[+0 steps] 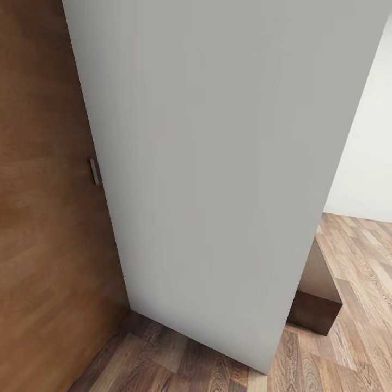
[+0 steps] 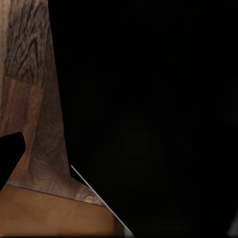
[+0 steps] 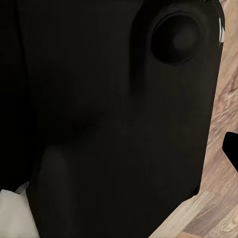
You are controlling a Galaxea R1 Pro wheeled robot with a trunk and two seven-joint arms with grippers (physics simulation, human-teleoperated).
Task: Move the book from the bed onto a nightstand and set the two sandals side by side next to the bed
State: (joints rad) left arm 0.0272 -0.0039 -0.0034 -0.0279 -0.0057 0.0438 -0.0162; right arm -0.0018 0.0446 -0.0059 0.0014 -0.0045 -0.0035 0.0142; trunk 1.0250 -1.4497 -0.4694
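In transit, I judge; no pick or place under way. Head view: a tall pale grey panel point(image 1: 218, 163) stands close ahead, a brown wooden door point(image 1: 43, 190) with a small metal handle point(image 1: 93, 171) touching its left edge, plank floor point(image 1: 359, 272) open to the right past a low dark brown block point(image 1: 318, 296). Book, bed, nightstand and sandals not sighted, so their whereabouts unknown. Wrist views give dark bodywork and floor; I cannot tell whether either of my grippers is released or clenched. Next move calls for turning toward the open floor on the right, minding the panel's corner and the block.
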